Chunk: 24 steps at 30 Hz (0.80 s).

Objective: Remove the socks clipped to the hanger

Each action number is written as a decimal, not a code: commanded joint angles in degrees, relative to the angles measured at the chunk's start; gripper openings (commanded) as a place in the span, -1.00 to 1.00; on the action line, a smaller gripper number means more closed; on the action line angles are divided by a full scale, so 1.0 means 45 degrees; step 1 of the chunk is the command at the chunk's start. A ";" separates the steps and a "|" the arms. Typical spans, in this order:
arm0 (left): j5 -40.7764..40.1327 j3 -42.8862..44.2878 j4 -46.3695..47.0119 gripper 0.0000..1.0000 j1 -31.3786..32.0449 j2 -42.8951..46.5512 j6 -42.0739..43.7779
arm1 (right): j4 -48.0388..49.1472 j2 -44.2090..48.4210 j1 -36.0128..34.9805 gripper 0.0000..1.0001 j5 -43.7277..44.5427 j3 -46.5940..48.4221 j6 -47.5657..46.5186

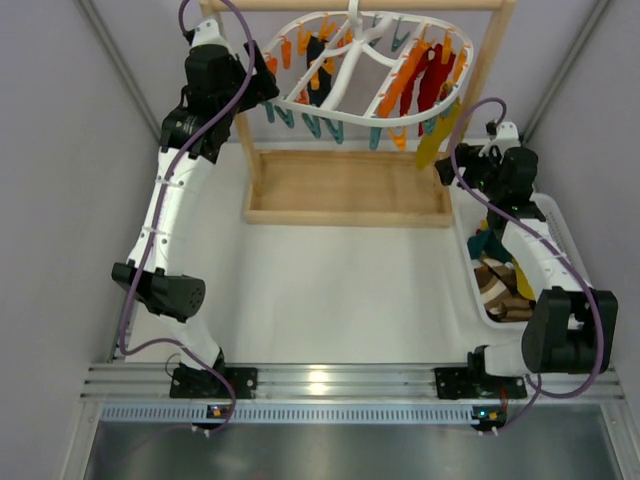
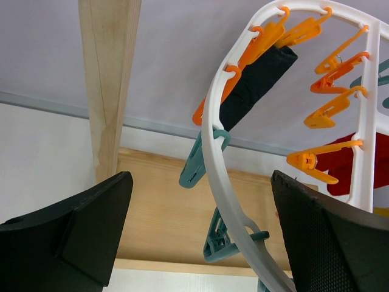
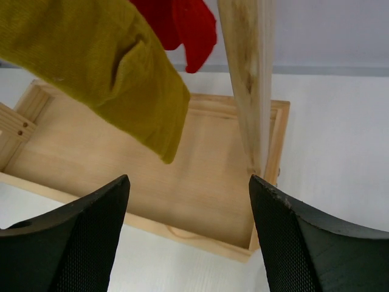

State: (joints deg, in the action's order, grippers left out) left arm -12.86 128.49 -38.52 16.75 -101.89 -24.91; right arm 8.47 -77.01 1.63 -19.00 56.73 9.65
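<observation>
i see the red socks [image 1: 425,82] and the mustard sock [image 1: 436,140] clipped at the right end of the hanger [image 2: 210,146], and a black sock [image 2: 255,82] clipped near its left end; the hanger hangs from the top bar of the stand [image 1: 345,190] at the far side of the table [image 1: 330,290], fringed with orange and teal clips [image 2: 329,109]; my left gripper [image 2: 200,182] is up at the hanger's left end, jaws spread wide, with the white rim running between the fingers; i cannot tell whether either finger touches it; my right gripper [image 3: 187,188] sits lower at the right end, beside the stand's post [image 3: 246,79], jaws wide apart and holding nothing; the mustard sock's toe hangs just above the gap, the red socks beyond it; under the right arm a white bin [image 1: 470,262] at the table's right edge holds loose socks [image 1: 488,245], teal and tan among them
</observation>
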 commanded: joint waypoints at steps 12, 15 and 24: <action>0.0183 0.0510 0.0494 0.98 -0.0149 0.0141 0.0242 | 0.2415 -0.2143 -0.0284 0.43 -0.0895 0.1923 -0.0464; 0.0183 0.0393 0.0494 0.98 -0.0149 0.0258 0.0242 | 0.2434 -0.2475 -0.0655 0.15 -0.0815 0.2120 -0.0523; 0.0455 0.0257 0.0475 0.98 -0.0149 0.0570 0.0222 | 0.3566 -0.1403 -0.1455 -0.71 -0.0212 0.0384 -0.0134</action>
State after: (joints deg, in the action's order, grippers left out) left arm -12.01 128.68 -38.52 16.53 -101.86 -24.91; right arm 18.87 -86.98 -2.98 -21.17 61.17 8.67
